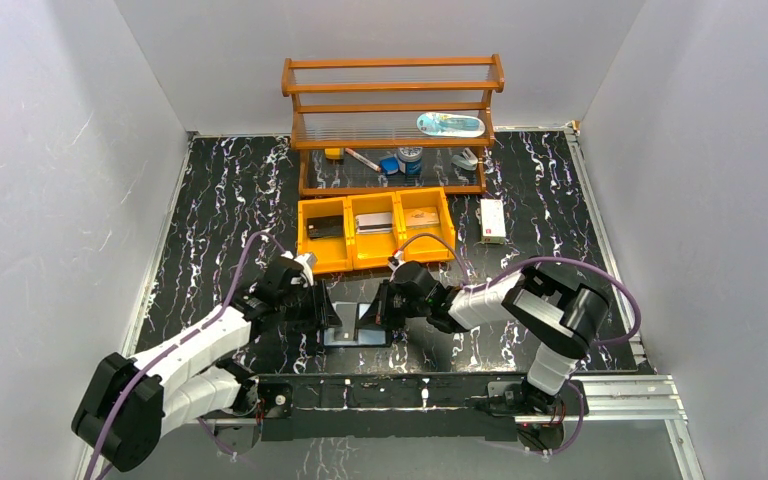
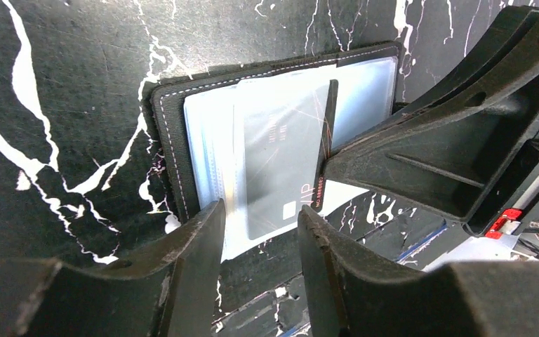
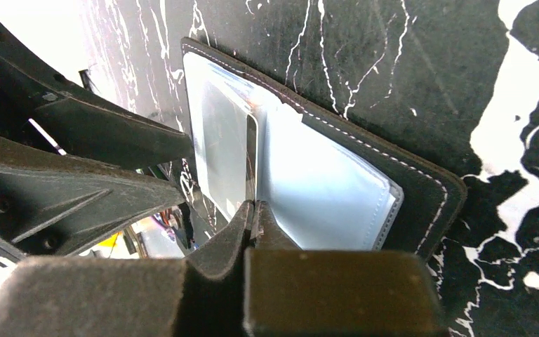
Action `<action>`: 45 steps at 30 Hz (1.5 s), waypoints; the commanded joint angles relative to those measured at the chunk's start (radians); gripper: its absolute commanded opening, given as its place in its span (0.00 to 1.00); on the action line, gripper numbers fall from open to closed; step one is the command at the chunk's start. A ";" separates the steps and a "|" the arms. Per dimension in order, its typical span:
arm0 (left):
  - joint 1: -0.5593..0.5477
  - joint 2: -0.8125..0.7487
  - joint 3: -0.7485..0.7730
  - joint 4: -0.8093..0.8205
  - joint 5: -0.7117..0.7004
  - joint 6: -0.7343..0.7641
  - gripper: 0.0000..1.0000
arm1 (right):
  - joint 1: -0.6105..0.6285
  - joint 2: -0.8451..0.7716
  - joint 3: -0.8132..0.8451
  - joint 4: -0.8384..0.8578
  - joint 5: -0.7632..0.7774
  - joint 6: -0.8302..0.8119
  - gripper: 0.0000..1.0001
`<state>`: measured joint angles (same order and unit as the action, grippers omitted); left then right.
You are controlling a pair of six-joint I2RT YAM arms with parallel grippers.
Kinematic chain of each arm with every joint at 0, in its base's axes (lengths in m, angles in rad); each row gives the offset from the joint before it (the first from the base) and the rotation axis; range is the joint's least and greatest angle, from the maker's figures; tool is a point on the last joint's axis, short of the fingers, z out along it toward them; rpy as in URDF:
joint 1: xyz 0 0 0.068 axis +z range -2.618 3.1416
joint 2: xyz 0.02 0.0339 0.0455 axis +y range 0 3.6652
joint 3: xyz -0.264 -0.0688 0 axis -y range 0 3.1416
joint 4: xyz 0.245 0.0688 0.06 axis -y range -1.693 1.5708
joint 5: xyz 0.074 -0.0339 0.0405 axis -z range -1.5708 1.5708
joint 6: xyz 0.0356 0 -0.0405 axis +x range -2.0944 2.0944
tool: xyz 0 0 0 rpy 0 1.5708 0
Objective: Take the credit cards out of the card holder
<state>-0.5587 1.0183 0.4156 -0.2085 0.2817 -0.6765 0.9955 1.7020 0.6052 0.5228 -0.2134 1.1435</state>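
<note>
Closest to the right wrist camera were the fingertips of the right gripper [image 3: 253,210], pressed together on the near edge of a grey card [image 3: 251,158], along its black stripe. This card lay flat on the pale blue inside of the card holder [image 3: 351,196]. The card holder lay opened flat on the black marbled table [image 1: 210,200], just in front of the arm bases and between the two grippers, with its long axis running from one gripper to the other. The card was held near the middle of the holder, about where the two panels meet; whether its far edge was free of the pocket, I could not tell. On the other side, the left gripper [image 2: 260,214] had its fingers apart and gripped nothing. The same grey card [image 2: 274,154] lay flat in the holder and reached toward that gap, ending short of the holder's edge. The grey card therefore lay straight ahead of the right fingertips, so I judge the coming move to be a pull back toward the right arm's own side.
</note>
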 commanded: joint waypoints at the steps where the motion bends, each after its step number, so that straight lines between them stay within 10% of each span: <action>1: -0.003 0.003 0.051 -0.040 -0.012 0.026 0.42 | -0.002 -0.018 -0.013 -0.002 0.031 -0.022 0.00; 23: -0.058 0.147 0.037 0.030 -0.035 0.003 0.30 | -0.001 -0.023 -0.032 0.013 0.020 -0.011 0.03; 33: -0.063 0.115 -0.012 0.023 -0.026 -0.009 0.28 | -0.001 0.057 -0.032 0.148 -0.018 0.057 0.24; 45: -0.063 0.058 -0.015 -0.001 -0.058 -0.002 0.30 | -0.002 -0.021 -0.079 0.103 0.058 0.046 0.04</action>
<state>-0.6174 1.0969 0.4160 -0.1165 0.2764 -0.6930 0.9901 1.7470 0.5442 0.6857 -0.2234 1.2243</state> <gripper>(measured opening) 0.286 0.053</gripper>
